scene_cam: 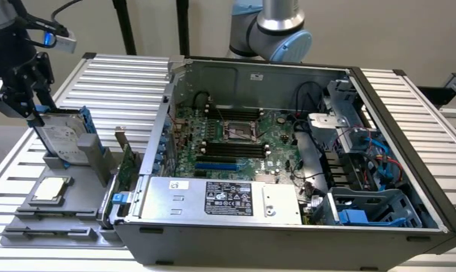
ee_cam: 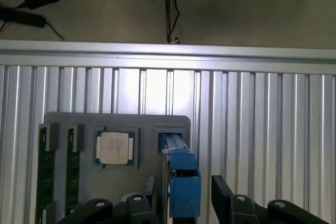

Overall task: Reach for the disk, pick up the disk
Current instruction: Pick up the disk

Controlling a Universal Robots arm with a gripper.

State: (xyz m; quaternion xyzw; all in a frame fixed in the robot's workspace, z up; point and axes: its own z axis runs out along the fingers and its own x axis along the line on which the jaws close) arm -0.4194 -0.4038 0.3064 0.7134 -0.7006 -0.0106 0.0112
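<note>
The disk [scene_cam: 60, 135] stood on edge in a slot of the grey holder [ee_cam: 118, 121] on the ribbed worktop [ee_cam: 262, 103], beside the CPU chip [ee_cam: 114, 148] seated in the same holder. The gripper [ee_cam: 184, 190] hung straight above that slot, its jaws spread wide. From the wrist view, the disk's blue-railed top edge ran lengthwise between them. One jaw faced each flat side, with a gap showing on both. The disk lay directly below the jaws, not yet pinched.
</note>
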